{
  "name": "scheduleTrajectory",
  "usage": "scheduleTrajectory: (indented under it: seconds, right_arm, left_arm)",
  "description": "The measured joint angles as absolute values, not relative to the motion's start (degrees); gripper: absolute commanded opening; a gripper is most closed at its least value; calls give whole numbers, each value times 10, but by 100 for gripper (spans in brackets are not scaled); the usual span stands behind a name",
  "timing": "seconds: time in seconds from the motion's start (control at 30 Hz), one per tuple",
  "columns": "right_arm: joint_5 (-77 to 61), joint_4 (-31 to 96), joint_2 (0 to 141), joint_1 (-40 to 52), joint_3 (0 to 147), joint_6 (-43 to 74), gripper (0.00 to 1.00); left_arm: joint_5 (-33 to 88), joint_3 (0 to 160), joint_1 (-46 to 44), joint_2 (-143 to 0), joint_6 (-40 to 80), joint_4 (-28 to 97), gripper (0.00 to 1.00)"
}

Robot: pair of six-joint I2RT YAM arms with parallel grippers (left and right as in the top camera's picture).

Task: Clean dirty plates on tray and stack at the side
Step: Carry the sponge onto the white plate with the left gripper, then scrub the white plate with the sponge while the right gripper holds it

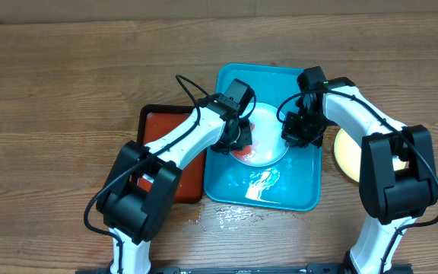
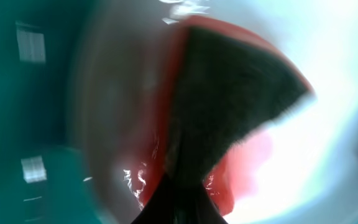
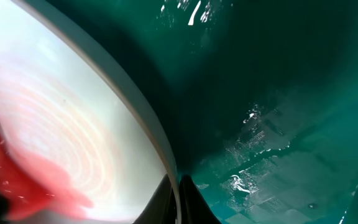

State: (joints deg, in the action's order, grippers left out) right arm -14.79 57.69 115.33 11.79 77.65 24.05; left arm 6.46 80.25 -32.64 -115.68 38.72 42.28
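Overhead: the tray (image 1: 303,186) sits at the middle of the tabletop (image 1: 52,91), with a plate (image 1: 268,156) lying in its middle. The plate is whitish with a red smear on its left side. The left fingers (image 1: 238,139) are down on the plate's left part, closed on a sponge (image 1: 243,152). The right fingers (image 1: 299,137) are at the plate's right rim, closed on it. A yellow plate (image 1: 344,156) lies on the tabletop just right of the tray, partly hidden by the right arm. A red tray (image 1: 162,129) with a black rim lies against the tray's left side. A puddle (image 1: 234,217) glints on the tabletop below the tray.

Left wrist: blurred. The sponge (image 2: 229,93), dark grey face with a red edge, fans up from the fingers (image 2: 173,208) at the bottom centre and presses on the wet white plate (image 2: 328,155). The tray (image 2: 23,93) fills the left.

Right wrist: the plate (image 3: 61,143), streaked pink, fills the left. Its rim runs down between the dark fingers (image 3: 188,202) at the bottom centre. The wet tray (image 3: 278,93) fills the right.
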Motion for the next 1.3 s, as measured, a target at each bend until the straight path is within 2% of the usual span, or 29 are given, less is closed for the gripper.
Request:
scheduleTrajectory:
  seconds: [0.2, 0.37, 0.63, 0.97, 1.13, 1.3]
  right_arm:
    - [-159, 575, 1153, 123, 776, 244, 4]
    - [-157, 572, 1153, 126, 776, 248, 4]
    - [-147, 573, 1153, 121, 776, 251, 4]
    - [-130, 581, 1152, 117, 776, 244, 4]
    - [-131, 581, 1152, 117, 776, 242, 4]
    - [-137, 582, 1152, 120, 773, 240, 4]
  left_arm:
    - [-37, 810, -326, -1157, 377, 443, 4]
    - [-48, 810, -322, -1157, 355, 407, 4]
    - [124, 810, -318, -1180, 340, 290, 4]
    - [337, 819, -312, -1241, 353, 232, 4]
    - [378, 819, -322, -1248, 355, 251, 4]
    - [345, 844, -322, -1247, 362, 357, 4]
